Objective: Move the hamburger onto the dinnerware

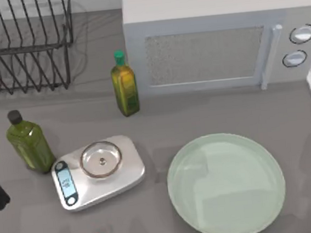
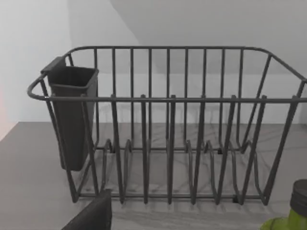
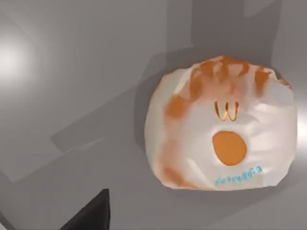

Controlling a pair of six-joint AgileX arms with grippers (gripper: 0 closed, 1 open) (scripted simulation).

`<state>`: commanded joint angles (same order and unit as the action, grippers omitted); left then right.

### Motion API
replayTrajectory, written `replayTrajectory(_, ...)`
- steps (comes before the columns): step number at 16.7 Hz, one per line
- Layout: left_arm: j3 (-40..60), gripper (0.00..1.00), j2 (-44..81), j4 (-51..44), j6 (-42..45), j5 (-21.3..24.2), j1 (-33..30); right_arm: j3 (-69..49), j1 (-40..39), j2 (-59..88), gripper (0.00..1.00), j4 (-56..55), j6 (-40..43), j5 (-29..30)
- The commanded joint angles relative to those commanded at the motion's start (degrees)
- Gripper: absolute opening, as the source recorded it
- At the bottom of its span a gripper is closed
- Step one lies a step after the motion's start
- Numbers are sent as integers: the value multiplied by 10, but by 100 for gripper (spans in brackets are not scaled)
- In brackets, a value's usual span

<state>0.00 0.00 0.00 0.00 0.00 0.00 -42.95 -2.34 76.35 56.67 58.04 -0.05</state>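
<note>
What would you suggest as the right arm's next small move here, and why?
Probably lower the right arm straight toward the hamburger. The right wrist view looks down on it lying on the grey table, ungripped, while the pale green plate holds nothing in the top view. The grasp must come before any carry.

A white microwave [image 1: 219,38] is set at the back of the grey table [image 1: 210,111], with a dark wire dish rack [image 1: 22,44] at the back left. Two green oil bottles [image 1: 124,83] [image 1: 29,141] are stood upright. A glass bowl [image 1: 100,159] is placed on a silver scale [image 1: 98,174].
</note>
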Motion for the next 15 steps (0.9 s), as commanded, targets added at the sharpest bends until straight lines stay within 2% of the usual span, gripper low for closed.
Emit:
replayTrajectory(6, 0, 100, 0, 0, 0, 0, 0, 15, 1, 10, 100, -23, 0, 0)
replayTrajectory(15, 0, 100, 0, 0, 0, 0, 0, 115, -2, 115, 100, -230, -4, 0)
